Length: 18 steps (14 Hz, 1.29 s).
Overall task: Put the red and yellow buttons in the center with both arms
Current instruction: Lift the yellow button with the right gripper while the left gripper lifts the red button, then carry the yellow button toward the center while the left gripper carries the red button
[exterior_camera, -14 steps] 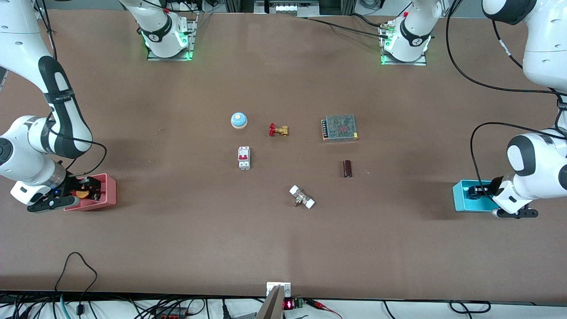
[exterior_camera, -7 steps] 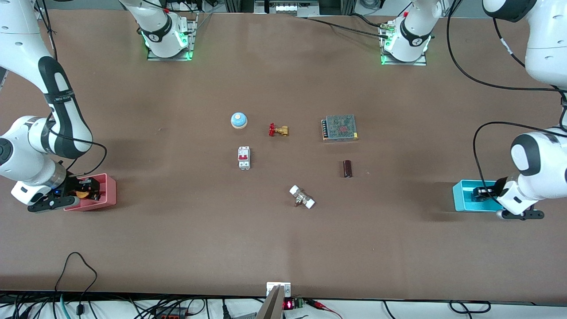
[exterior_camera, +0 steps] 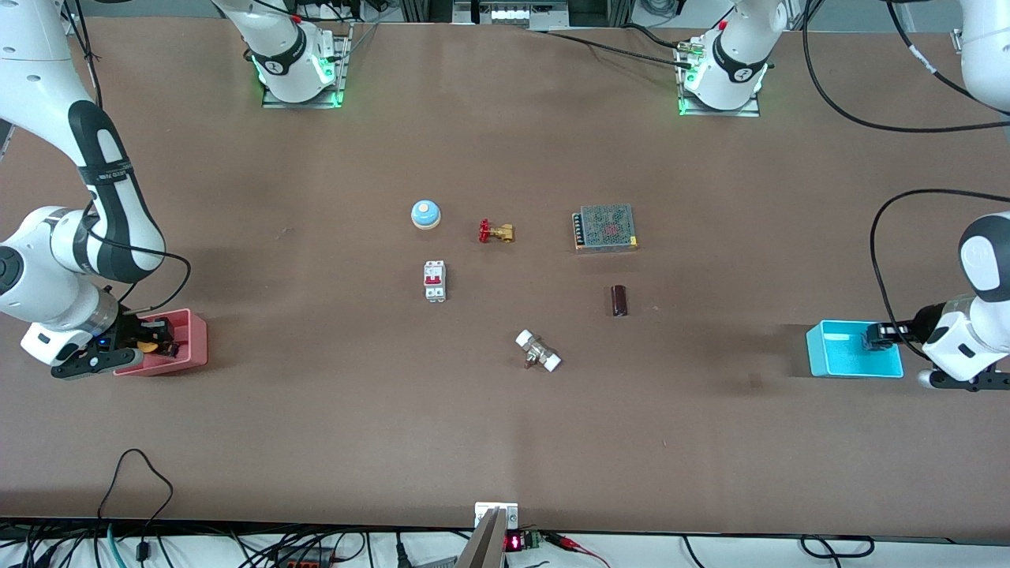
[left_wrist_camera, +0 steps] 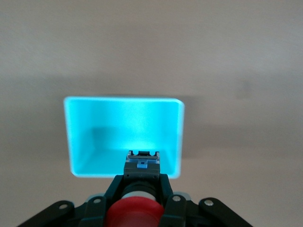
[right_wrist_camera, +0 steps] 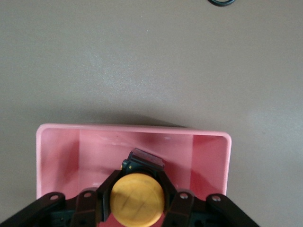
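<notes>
— Over the pink plastic bin at the right arm's end, what have you got?

— I see my right gripper with its fingers closed on the round yellow-capped push-button, held just above the bin's floor.

— And mid-table?

— Bare brown tabletop, nearer the camera than the white-ended valve fitting.

— The left?

— My left gripper hangs over the cyan plastic bin, clamped on the red-capped push-button, lifted clear of it.

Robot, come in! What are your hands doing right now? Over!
Left gripper shut on red button, over cyan bin. Right gripper shut on yellow button, over pink bin. Nothing blocking.
</notes>
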Motion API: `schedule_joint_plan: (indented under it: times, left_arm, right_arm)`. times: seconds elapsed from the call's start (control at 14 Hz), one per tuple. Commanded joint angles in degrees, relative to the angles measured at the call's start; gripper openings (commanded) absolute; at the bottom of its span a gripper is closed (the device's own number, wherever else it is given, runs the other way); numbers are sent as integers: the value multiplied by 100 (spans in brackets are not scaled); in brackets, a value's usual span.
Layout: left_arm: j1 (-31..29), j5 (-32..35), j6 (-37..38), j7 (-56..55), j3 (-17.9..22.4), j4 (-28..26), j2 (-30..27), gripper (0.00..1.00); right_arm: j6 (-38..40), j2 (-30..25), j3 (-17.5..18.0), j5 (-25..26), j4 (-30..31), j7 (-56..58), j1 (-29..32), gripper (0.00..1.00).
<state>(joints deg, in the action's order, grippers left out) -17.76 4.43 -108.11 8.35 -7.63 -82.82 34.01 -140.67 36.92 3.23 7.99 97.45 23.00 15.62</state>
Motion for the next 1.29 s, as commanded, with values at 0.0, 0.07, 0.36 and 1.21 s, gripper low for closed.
schedule_joint_plan:
  times: [0.0, 0.07, 0.36, 1.21]
  left_arm:
    - [18, 49, 466, -534, -430, -251, -385, 31]
    - [27, 40, 467, -718, -519, -444, -543, 31]
    - [27, 49, -173, -1800, -1002, -1892, -1176, 31]
    - [361, 57, -2917, -2829, -1364, -4524, -1626, 32]
  right_arm:
    - [-5, -53, 81, -96, 11, 169, 64, 33]
    - [47, -132, 90, -104, 11, 248, 64, 33]
    - [1503, -1026, 108, -393, -42, 380, 29, 33]
    - [1019, -1680, 644, -562, 1098, -2818, -1816, 33]
